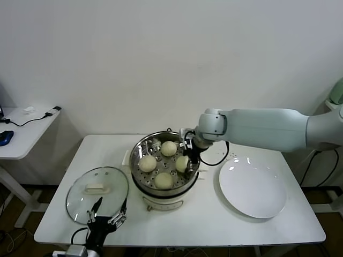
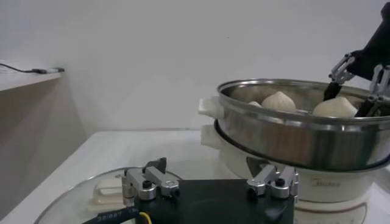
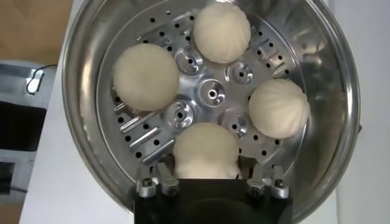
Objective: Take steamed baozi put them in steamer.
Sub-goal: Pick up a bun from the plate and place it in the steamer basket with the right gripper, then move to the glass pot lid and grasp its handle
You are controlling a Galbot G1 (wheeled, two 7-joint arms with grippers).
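Note:
The steamer [image 1: 137,152] stands mid-table, a shiny steel pot with a perforated tray on a cream base. Several cream-white baozi lie in it: far [image 1: 169,148], left [image 1: 148,163], near [image 1: 164,180] and right [image 1: 182,163]. My right gripper [image 1: 188,158] reaches into the pot from the right. Its black pads are open on both sides of the right baozi [image 3: 206,149], which rests on the tray [image 3: 210,94]. My left gripper [image 1: 110,208] is open and empty, low at the table's front over the lid; it shows in the left wrist view [image 2: 207,165].
A round glass lid [image 1: 80,199] with a white handle lies front left, under my left gripper. A flat white plate [image 1: 252,187] lies right of the steamer. A side table [image 1: 24,131] with cables stands far left. A black cable runs behind the steamer.

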